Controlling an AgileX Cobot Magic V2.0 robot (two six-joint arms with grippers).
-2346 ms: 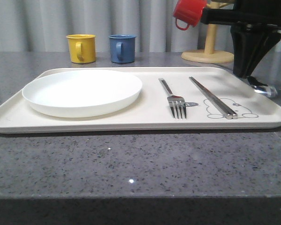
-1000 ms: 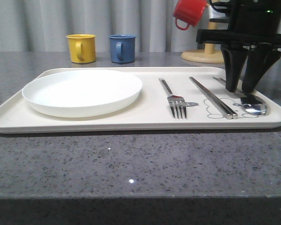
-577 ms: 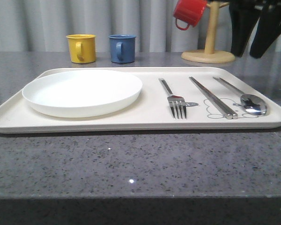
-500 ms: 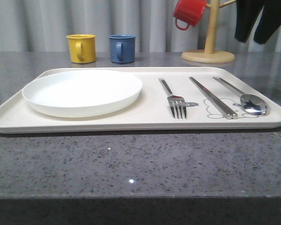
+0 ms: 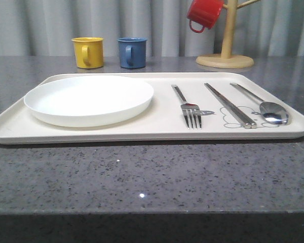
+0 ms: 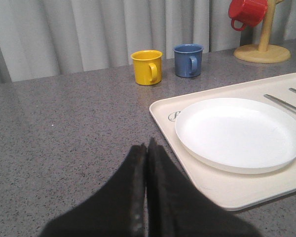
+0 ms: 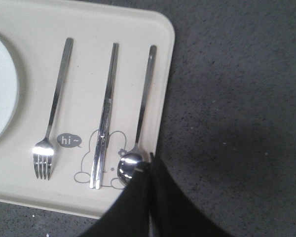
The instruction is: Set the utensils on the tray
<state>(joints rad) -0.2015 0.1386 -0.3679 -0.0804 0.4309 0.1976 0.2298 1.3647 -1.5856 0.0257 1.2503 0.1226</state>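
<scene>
On the tray (image 5: 157,129), the fork (image 5: 188,108), chopsticks (image 5: 229,104) and spoon (image 5: 267,107) are laid side by side, right of the white plate (image 5: 89,99). The left gripper (image 6: 147,148) and right gripper (image 7: 149,165) are seen pressed together, empty.

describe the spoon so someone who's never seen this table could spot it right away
Find the big cream tray on the grey table, with a round white plate on its left half. Three silver utensils lie side by side on the right half. The spoon is the outermost one, right of the chopsticks and fork, and alone ends in a shiny oval bowl.
</scene>
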